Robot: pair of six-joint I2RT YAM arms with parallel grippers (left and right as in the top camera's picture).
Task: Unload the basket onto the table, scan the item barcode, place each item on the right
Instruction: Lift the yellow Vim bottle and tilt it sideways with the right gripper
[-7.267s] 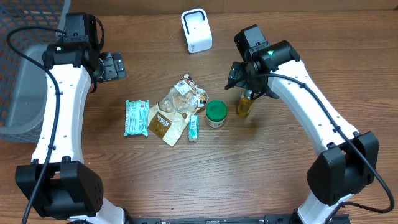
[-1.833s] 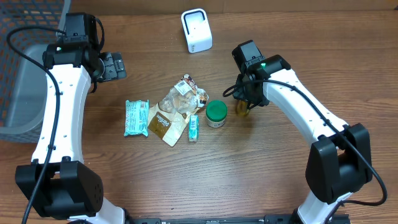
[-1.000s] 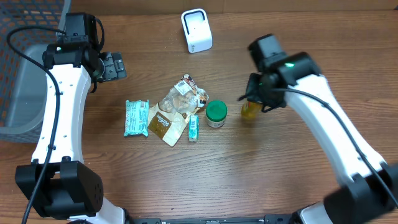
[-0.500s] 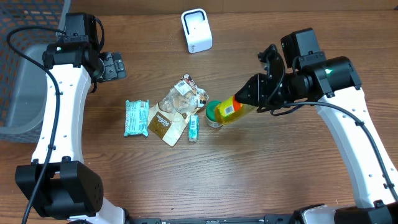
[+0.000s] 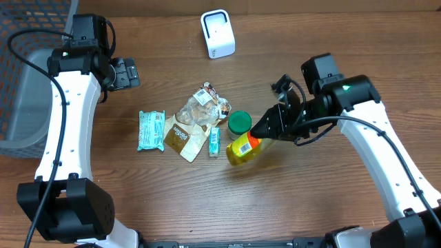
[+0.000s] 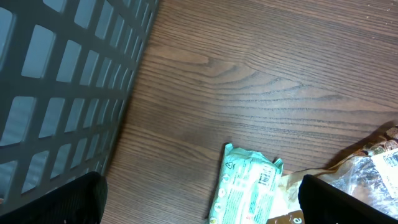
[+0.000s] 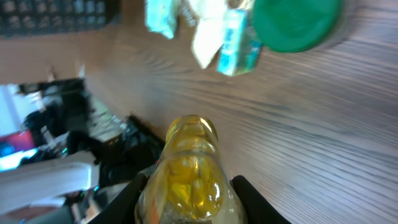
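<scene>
My right gripper (image 5: 267, 129) is shut on a yellow bottle of golden liquid (image 5: 242, 149), which it holds tilted on its side above the table, in front of the green-lidded jar (image 5: 239, 123). In the right wrist view the bottle (image 7: 189, 171) fills the space between the black fingers (image 7: 126, 200), its base pointing away. A barcode shows on it. The white scanner (image 5: 218, 34) stands at the back of the table. My left gripper (image 5: 125, 72) hangs open at the far left with nothing in it. Its wrist view looks down on a teal packet (image 6: 246, 185).
A pile of snack bags (image 5: 196, 117), the teal packet (image 5: 150, 130) and a small teal sachet (image 5: 215, 141) lie mid-table. The jar's green lid (image 7: 297, 22) sits just beyond the bottle. A grey mesh basket (image 5: 21, 89) stands at the left edge, close by the left gripper (image 6: 199, 211).
The right gripper lifted the bottle off the table, tipped it sideways and swung it left and toward the front, past the green-lidded jar. The left arm has not moved.
</scene>
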